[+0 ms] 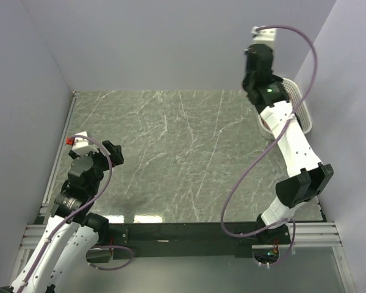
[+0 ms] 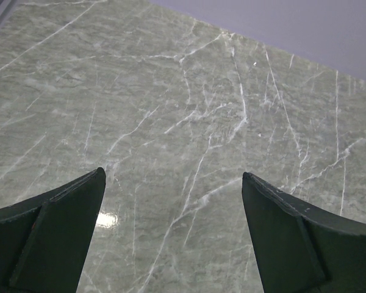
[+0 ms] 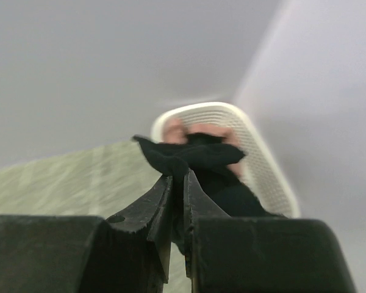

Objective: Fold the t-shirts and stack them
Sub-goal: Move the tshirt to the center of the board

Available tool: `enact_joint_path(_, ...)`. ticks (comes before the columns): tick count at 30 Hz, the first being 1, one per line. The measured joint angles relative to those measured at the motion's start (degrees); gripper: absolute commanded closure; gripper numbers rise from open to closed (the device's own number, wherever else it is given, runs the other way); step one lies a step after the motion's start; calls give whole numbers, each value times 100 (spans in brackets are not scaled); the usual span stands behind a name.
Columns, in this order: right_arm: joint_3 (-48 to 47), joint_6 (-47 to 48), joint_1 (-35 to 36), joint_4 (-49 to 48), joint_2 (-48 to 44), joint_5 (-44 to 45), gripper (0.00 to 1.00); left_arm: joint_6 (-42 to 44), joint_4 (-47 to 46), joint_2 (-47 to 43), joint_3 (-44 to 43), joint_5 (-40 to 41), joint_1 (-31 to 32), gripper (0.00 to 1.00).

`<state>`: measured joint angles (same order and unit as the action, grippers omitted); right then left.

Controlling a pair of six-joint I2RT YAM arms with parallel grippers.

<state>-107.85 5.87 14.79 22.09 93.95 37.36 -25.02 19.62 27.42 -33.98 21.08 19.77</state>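
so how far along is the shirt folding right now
Barely started. Done: nothing yet, no shirt lies folded or stacked on the table. In hand: the right hand is shut on the black t-shirt, held up above the basket. The left hand hangs open over the marble. Left: pink cloth shows in the basket, so every fold and the whole stack remain.

Overhead looks down; right wrist higher than left, probably sharing table (image 1: 171, 152).
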Motion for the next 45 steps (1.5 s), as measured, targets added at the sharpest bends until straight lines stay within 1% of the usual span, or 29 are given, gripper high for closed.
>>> enact_joint_path(3, -155, -48, 879, 328, -22, 107, 100, -20, 35, -74, 0, 35, 0, 0)
enact_joint_path(8, -514, -529, 2179, 907, 17, 20, 100, -83, 122, -155, 0, 85, 0, 1)
enact_joint_path(11, -778, -1023, 2898, 1049, 149, -352, 100, -133, 146, -219, 0, 125, 0, 1)
enact_joint_path(15, -1034, -1698, 3552, 1056, 616, -1064, 100, -214, 184, -306, 0, 168, 0, 0)
enact_joint_path(17, -1281, -2035, 3801, 1064, 1099, -1532, 89, -273, 216, -334, 0, 197, 0, 1)
enact_joint_path(18, -1405, -2184, 3901, 1056, 1366, -1773, 82, -302, 229, -343, 0, 216, 0, 1)
enact_joint_path(19, -1517, -2347, 3993, 1069, 1657, -2017, 72, -326, 238, -356, 0, 238, 0, 0)
enact_joint_path(20, -1641, -2487, 4072, 1106, 1952, -2277, 59, -341, 249, -376, 0, 275, 0, 1)
enact_joint_path(21, -1698, -2616, 4116, 1113, 2157, -2452, 56, -363, 249, -402, 0, 295, 0, 1)
enact_joint_path(22, -1718, -2699, 4172, 1143, 2378, -2671, 47, -382, 251, -435, 0, 337, 0, 1)
enact_joint_path(24, -1705, -2828, 4258, 1331, 2638, -2968, 39, -442, 251, -490, 0, 426, 0, 1)
enact_joint_path(25, -1674, -2850, 4275, 1401, 2677, -3038, 36, -442, 254, -494, 0, 433, 0, 0)
enact_joint_path(28, -1145, -2846, 4229, 1351, 2411, -3005, 34, -472, 251, -470, 0, 476, 0, 1)
enact_joint_path(30, -380, -2833, 4076, 1318, 1880, -2918, 34, -501, 254, -385, 0, 483, 0, 1)
enact_joint_path(32, 466, -2837, 3768, 1185, 1231, -2796, 34, -603, 256, -192, -2, 468, 0, 0)
enact_joint_path(33, 909, -2859, 3560, 1152, 894, -2752, 34, -649, 278, -70, -9, 444, 0, 0)
enact_joint_path(35, 2072, -2944, 2879, 955, 31, -2728, 34, -841, 378, 328, -52, 295, 0, 1)
enact_joint_path(36, 2441, -2992, 2601, 874, -219, -2750, 34, -931, 420, 503, -63, 205, 0, 1)
enact_joint_path(38, 3510, -3174, 1790, 575, -876, -2817, 34, -1154, 544, 911, -96, -15, 0, 1)
enact_joint_path(40, 4382, -3333, 1097, 313, -1314, -3018, 34, -1408, 638, 1355, -101, -229, 0, 1)
enact_joint_path(42, 5250, -3488, 640, -31, -1668, -3366, 34, -1694, 732, 1786, -98, -393, 0, 1)
enact_joint_path(45, 6026, -3637, 367, -304, -1808, -3803, 34, -2103, 776, 2166, -44, -544, 0, 0)
